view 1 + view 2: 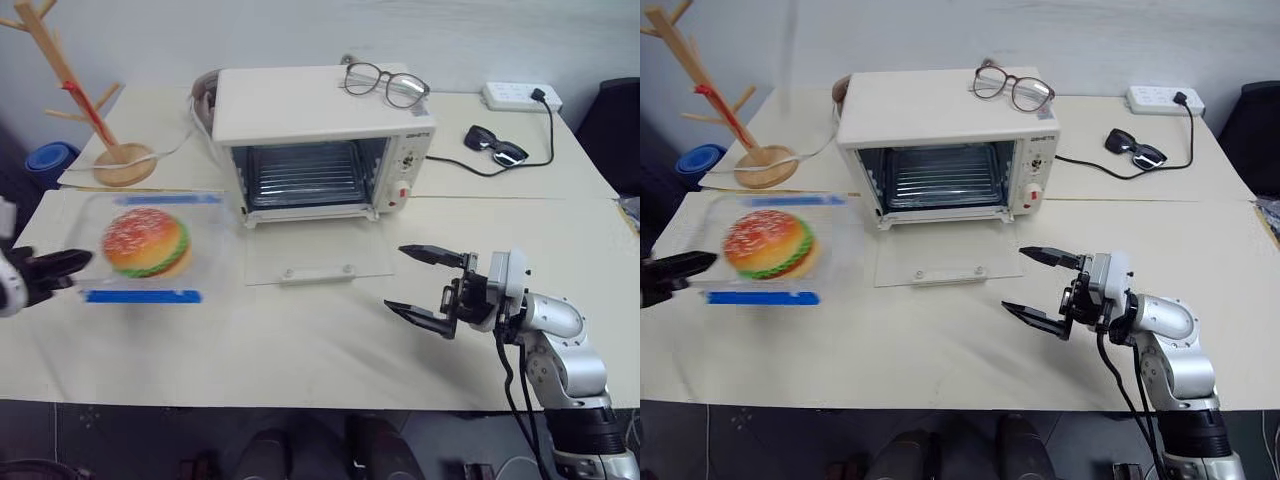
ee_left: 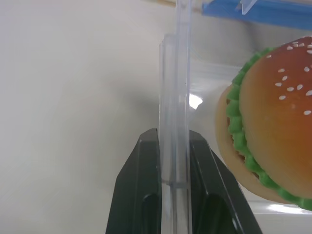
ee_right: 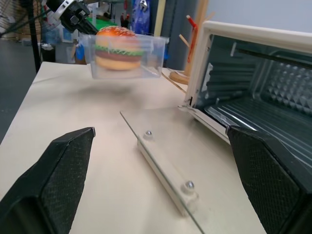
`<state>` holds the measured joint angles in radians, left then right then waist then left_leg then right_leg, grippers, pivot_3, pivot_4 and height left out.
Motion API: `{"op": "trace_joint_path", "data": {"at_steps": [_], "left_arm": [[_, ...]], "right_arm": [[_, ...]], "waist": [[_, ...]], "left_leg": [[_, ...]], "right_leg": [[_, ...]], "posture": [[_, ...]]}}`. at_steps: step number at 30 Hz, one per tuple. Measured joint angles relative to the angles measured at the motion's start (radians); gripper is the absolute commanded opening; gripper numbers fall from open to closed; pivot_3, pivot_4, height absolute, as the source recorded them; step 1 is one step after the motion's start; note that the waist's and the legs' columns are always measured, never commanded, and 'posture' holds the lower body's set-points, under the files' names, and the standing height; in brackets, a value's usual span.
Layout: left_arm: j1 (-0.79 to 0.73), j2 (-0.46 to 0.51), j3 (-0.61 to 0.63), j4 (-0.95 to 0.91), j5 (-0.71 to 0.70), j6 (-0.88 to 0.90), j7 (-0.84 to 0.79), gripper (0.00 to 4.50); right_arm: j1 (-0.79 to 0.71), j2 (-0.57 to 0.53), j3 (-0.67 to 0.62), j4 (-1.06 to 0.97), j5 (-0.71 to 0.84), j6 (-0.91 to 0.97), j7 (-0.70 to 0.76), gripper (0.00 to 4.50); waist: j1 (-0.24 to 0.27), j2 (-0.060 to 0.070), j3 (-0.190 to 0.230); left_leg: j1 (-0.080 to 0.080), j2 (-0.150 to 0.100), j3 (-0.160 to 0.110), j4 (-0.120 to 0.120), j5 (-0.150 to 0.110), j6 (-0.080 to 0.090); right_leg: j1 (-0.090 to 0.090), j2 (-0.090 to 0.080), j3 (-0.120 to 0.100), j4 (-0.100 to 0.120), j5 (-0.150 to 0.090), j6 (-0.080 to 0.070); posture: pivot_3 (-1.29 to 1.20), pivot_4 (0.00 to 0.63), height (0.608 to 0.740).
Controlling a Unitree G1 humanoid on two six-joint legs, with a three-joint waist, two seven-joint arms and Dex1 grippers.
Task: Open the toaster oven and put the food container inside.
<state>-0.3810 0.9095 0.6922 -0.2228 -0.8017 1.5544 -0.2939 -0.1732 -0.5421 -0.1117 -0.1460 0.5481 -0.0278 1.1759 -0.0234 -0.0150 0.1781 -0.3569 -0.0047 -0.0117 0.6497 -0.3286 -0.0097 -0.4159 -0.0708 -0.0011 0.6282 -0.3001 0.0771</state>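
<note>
The left gripper pinches one thin wall of the food container, lifted left of the open toaster oven, so it could tilt or slip; right gripper gapes empty.

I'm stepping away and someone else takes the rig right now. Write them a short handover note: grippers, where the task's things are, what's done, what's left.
Left gripper: shut on the wall of the food container, holding it above the table, left of the oven; toy hamburger inside.
Right gripper: open, empty, in front of the oven's right side, clear of the door.
Toaster oven: glass door fully down, lying flat; wire rack bare. Glasses lie on top.
Done: door opened, container picked up.
Left: carry the container over the door onto the rack and release.
</note>
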Motion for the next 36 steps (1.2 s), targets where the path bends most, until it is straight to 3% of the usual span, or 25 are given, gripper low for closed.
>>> {"op": "trace_joint_path", "data": {"at_steps": [3, 6, 11, 13, 22, 30, 33, 36], "left_arm": [[-0.081, -0.159, -0.069, -0.089, 0.000, 0.058, 0.119, 0.25], [-0.162, -0.380, -0.140, -0.143, 0.001, 0.070, 0.265, 0.25], [-0.265, -0.584, -0.197, -0.170, 0.045, 0.069, 0.437, 0.25], [-0.285, -0.623, -0.219, -0.170, 0.063, 0.069, 0.477, 0.25], [-0.324, -0.638, -0.244, -0.166, 0.146, 0.069, 0.548, 0.25], [-0.379, -0.699, -0.212, -0.155, 0.182, 0.069, 0.505, 2.61], [-0.377, -0.657, -0.182, -0.155, 0.168, 0.056, 0.413, 2.61], [-0.331, -0.539, -0.158, -0.157, 0.103, 0.014, 0.251, 2.61]], "right_arm": [[0.031, -0.004, -0.021, 0.002, 0.000, -0.023, 0.000, 4.50], [0.052, -0.004, -0.032, 0.009, -0.001, -0.043, -0.001, 4.50], [0.091, -0.005, -0.050, 0.006, -0.001, -0.060, -0.012, 4.50], [0.103, -0.005, -0.050, -0.004, -0.001, -0.060, -0.021, 4.50], [0.111, -0.004, -0.050, -0.012, -0.001, -0.060, -0.051, 4.50], [0.112, 0.006, -0.048, -0.050, 0.000, -0.059, -0.081, 4.50], [0.112, 0.002, -0.046, -0.079, 0.012, -0.026, -0.091, 4.50], [0.112, -0.033, -0.033, -0.134, 0.035, 0.058, -0.103, 4.50]], "waist": [[-0.007, 0.000, 0.000], [0.001, -0.001, 0.000], [0.002, -0.003, 0.001], [-0.001, -0.003, 0.001], [0.002, -0.003, 0.001], [0.018, -0.003, 0.001], [0.019, -0.003, 0.001], [0.017, -0.003, 0.001]], "left_leg": [[0.001, 0.001, 0.002, 0.000, 0.002, -0.003], [0.000, 0.001, 0.001, 0.004, 0.004, -0.007], [0.000, 0.001, 0.002, 0.004, 0.004, -0.007], [0.001, 0.001, 0.002, 0.004, 0.004, -0.008], [0.002, 0.002, 0.003, 0.004, 0.005, -0.010], [0.002, 0.002, 0.004, 0.005, 0.005, -0.010], [0.002, 0.002, 0.004, 0.005, 0.005, -0.011], [0.003, 0.003, 0.004, 0.004, 0.006, -0.011]], "right_leg": [[0.001, 0.003, 0.002, 0.002, 0.001, 0.001], [0.001, 0.004, 0.002, 0.002, 0.002, 0.003], [0.001, 0.005, 0.003, 0.001, 0.002, 0.003], [0.001, 0.007, 0.004, 0.001, 0.002, 0.003], [0.002, 0.008, 0.005, 0.001, 0.002, 0.003], [0.002, 0.008, 0.005, 0.001, 0.002, 0.003], [0.002, 0.009, 0.005, 0.001, 0.002, 0.003], [0.002, 0.009, 0.006, 0.001, 0.002, 0.003]], "posture": [[0.00, 0.150, 0.740], [0.00, 0.150, 0.740], [0.00, 0.150, 0.740], [0.00, 0.150, 0.740], [0.00, 0.150, 0.740], [0.00, 0.150, 0.740], [0.00, 0.150, 0.740], [0.00, 0.150, 0.740]]}}
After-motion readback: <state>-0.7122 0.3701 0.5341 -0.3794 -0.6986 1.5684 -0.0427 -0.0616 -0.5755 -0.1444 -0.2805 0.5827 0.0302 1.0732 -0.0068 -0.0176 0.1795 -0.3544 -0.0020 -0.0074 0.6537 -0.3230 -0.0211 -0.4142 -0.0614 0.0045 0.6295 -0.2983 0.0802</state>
